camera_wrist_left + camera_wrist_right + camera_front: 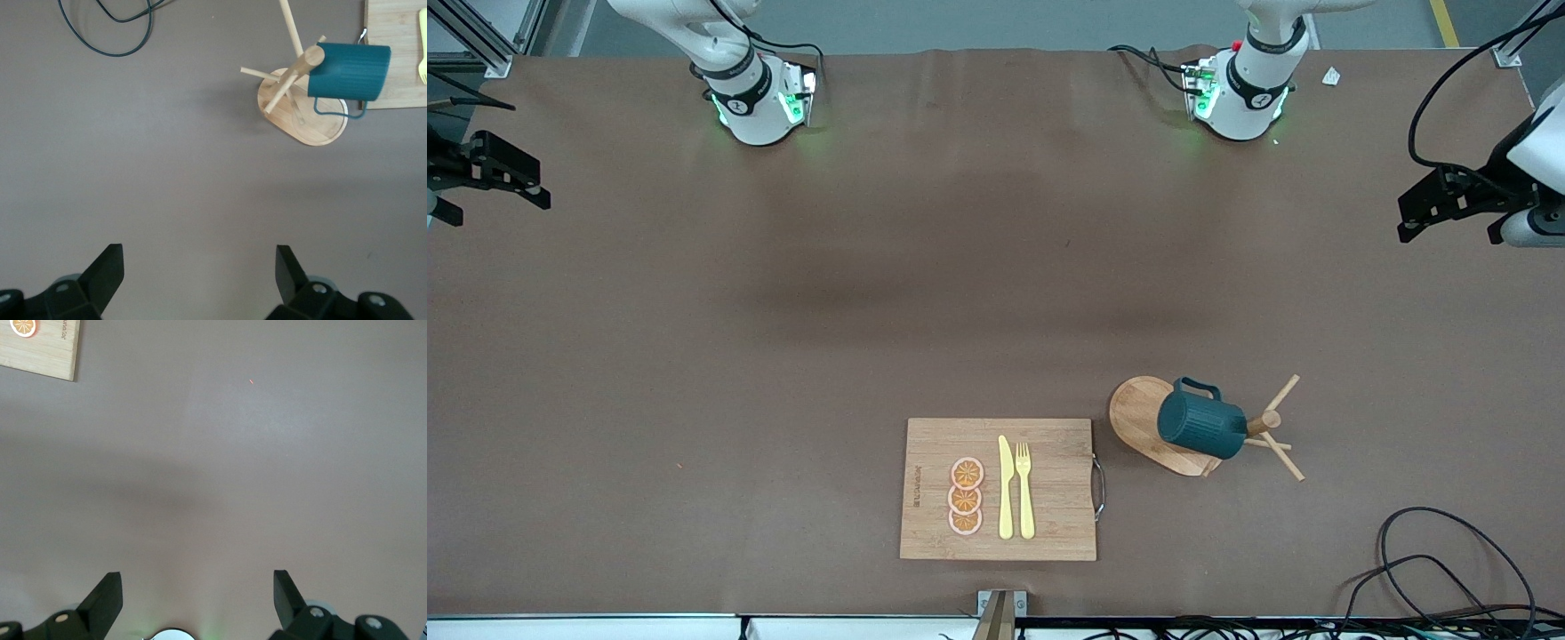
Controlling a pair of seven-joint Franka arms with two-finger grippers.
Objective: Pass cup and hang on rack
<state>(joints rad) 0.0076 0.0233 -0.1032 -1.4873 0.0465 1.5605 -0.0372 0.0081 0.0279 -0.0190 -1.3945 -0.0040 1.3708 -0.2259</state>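
Board: cutting board point(999, 489) with knife point(1005, 487), fork point(1024, 490) beside rack point(1144, 412).
Cup: cup point(1200, 427) hung on rack, well apart from both grippers.
Left gripper point(200, 272): wide open, empty, moving.
Right gripper point(198, 591): wide open, empty.

Even, diffuse overhead light falls on the brown table point(783, 356), leaving only broad soft shadows across its middle and no hard glare. Green indicator lights glow at both arm bases and tint the surface around them. Both wrist views are evenly lit and fairly sharp, with a wide dim shadow band across each.
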